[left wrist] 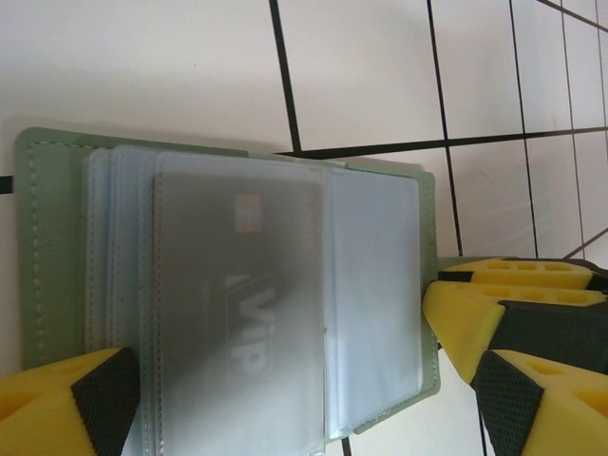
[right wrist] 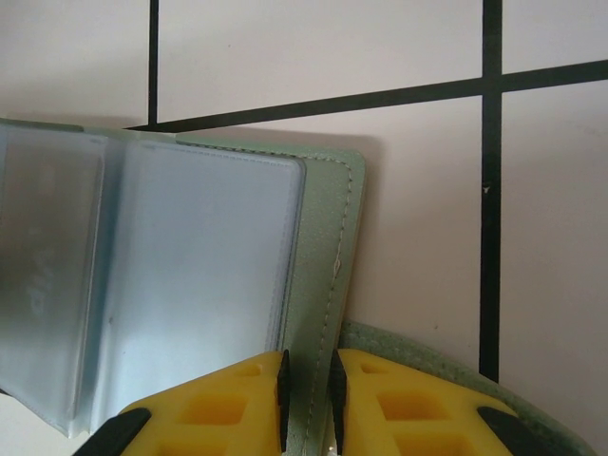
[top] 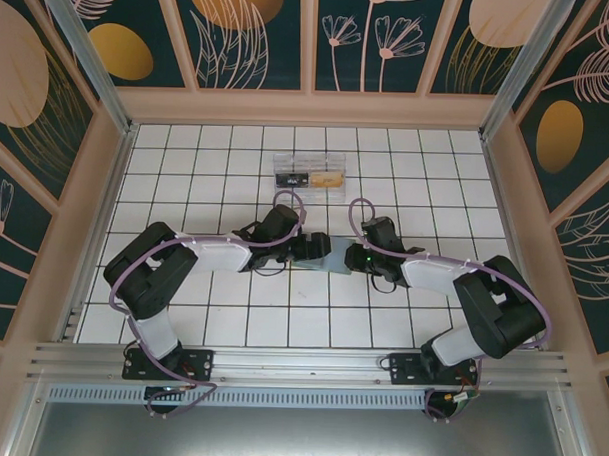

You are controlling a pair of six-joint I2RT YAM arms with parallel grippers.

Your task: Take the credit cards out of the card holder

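A green card holder (top: pixel 328 260) lay open on the white tiled table (top: pixel 186 184), midway between two robot arms. The right hand (right wrist: pixel 306 380) was narrowed onto the stitched edge of its cover, pinning it. The left hand (left wrist: pixel 299 404) stood wide apart, one finger on either side of the stack of clear sleeves (left wrist: pixel 370 285), gripping nothing. In the top sleeve sat a grey credit card (left wrist: pixel 237 313) marked VIP. The holder looked light, soft and floppy, likely to lift or fold unless held down. The card looked thin, stiff and smooth, and the plastic slippery. It would probably best be pinched flat at the sleeve's mouth. Which edge that was could not be told.
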